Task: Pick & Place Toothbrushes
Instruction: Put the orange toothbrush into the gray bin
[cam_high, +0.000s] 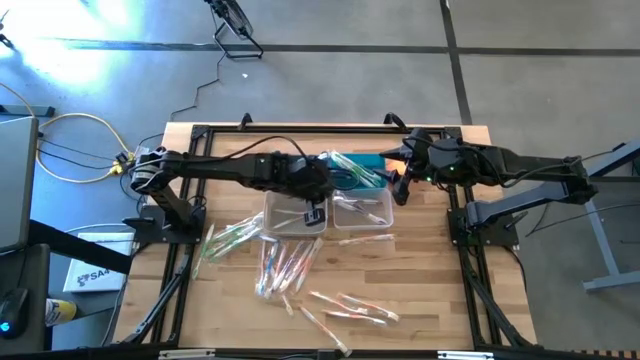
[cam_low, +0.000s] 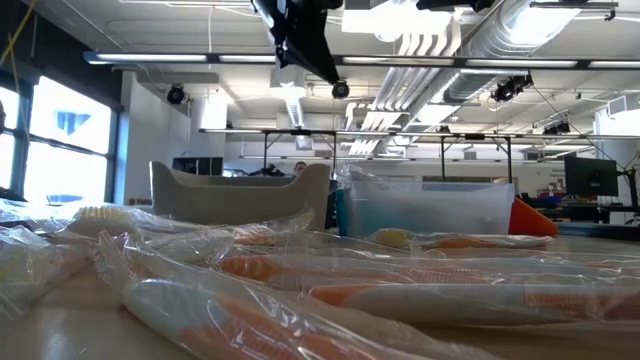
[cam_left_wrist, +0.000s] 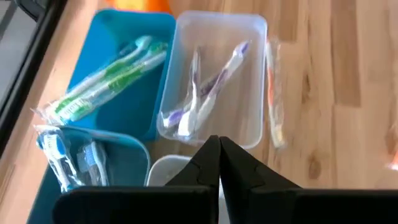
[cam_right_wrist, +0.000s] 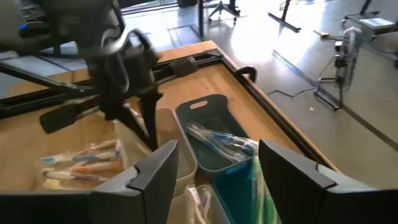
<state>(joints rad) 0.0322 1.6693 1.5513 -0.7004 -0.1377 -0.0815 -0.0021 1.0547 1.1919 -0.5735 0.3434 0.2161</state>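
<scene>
The left gripper (cam_high: 314, 213) is seen over the whitish bin (cam_high: 283, 215) near the table centre, fingers (cam_left_wrist: 239, 167) pressed together with nothing between them. In the left wrist view the closed tips are poised above a clear bin (cam_left_wrist: 214, 74) in which purple-handled toothbrushes (cam_left_wrist: 208, 90) are laid. Beside it a blue bin (cam_left_wrist: 121, 68) is filled with green-handled toothbrushes (cam_left_wrist: 102, 87), and a second blue bin (cam_left_wrist: 93, 165) with blue-handled toothbrushes (cam_left_wrist: 71, 158). One wrapped orange-handled toothbrush (cam_left_wrist: 273, 93) is laid on the wooden table (cam_left_wrist: 348, 93) just beside the clear bin.

The right gripper (cam_high: 400, 180) is held at the far right of the bin cluster, above the blue bins; its fingers (cam_right_wrist: 155, 174) are partly open and nothing is gripped. In the right wrist view the left arm's gripper (cam_right_wrist: 146, 118) is shown hanging over the bins, with a dark teal bin (cam_right_wrist: 214, 140) of toothbrushes just to its right.

Most loose toothbrushes (cam_high: 285, 265) are scattered on the table in front of the bins, a further group (cam_high: 350, 308) nearer the front edge, another (cam_high: 230, 238) toward the left. In the low view wrapped orange-handled toothbrushes (cam_low: 400, 290) are piled close to the camera, with the bins behind them.
</scene>
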